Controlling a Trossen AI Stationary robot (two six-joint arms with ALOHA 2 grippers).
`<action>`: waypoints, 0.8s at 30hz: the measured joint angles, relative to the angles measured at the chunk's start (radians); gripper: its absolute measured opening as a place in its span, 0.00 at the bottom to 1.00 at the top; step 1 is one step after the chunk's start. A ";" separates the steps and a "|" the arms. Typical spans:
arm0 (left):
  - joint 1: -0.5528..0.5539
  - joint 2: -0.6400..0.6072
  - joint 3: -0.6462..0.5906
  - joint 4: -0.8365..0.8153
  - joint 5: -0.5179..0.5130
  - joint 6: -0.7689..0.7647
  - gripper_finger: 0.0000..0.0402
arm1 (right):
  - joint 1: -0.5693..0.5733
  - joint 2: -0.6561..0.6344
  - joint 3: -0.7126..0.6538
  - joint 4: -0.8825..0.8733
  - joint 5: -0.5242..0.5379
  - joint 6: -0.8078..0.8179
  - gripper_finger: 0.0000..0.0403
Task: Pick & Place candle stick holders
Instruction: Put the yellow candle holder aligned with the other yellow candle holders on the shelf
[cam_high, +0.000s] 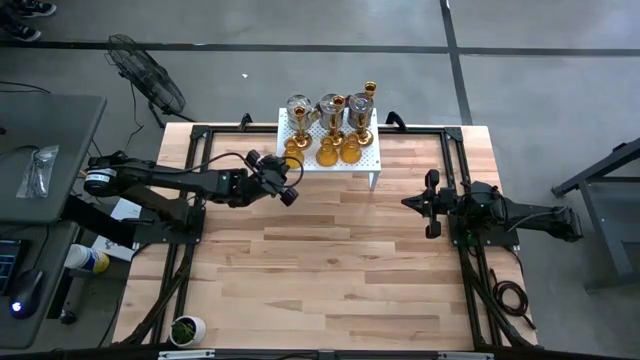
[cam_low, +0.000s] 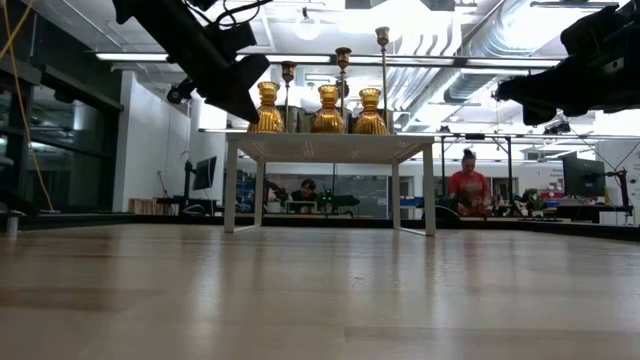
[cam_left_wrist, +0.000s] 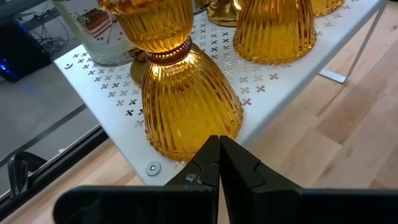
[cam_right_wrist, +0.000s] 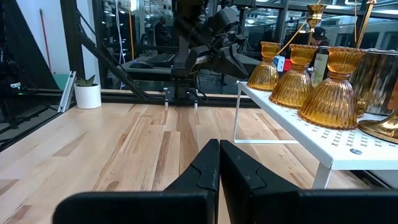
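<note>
Left gripper (cam_left_wrist: 219, 155) jaws clenched, empty, just before amber holder (cam_left_wrist: 189, 99), seemingly apart; right gripper (cam_right_wrist: 219, 158) clenched

You are working in a robotics lab or open tech workspace: the wooden table (cam_high: 330, 250) sits in a black metal frame on a bare concrete floor (cam_high: 300, 25), with a floor fan (cam_high: 150, 75) and a side desk (cam_high: 40, 150) nearby. Beyond it you see exposed ceiling ducts (cam_low: 500, 40), glass partitions (cam_low: 60, 150), monitors (cam_low: 205, 172) and seated people (cam_low: 468, 185) at desks.
</note>
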 joint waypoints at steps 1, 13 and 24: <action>0.000 0.000 0.000 0.000 0.000 0.000 0.00 | 0.000 0.000 0.000 0.000 0.000 0.000 0.01; 0.000 0.000 0.000 0.003 -0.019 0.000 0.00 | 0.000 0.000 0.000 0.000 0.000 0.000 0.01; 0.021 0.000 0.000 0.011 -0.009 0.000 0.00 | 0.000 0.000 0.000 0.000 0.000 0.000 0.01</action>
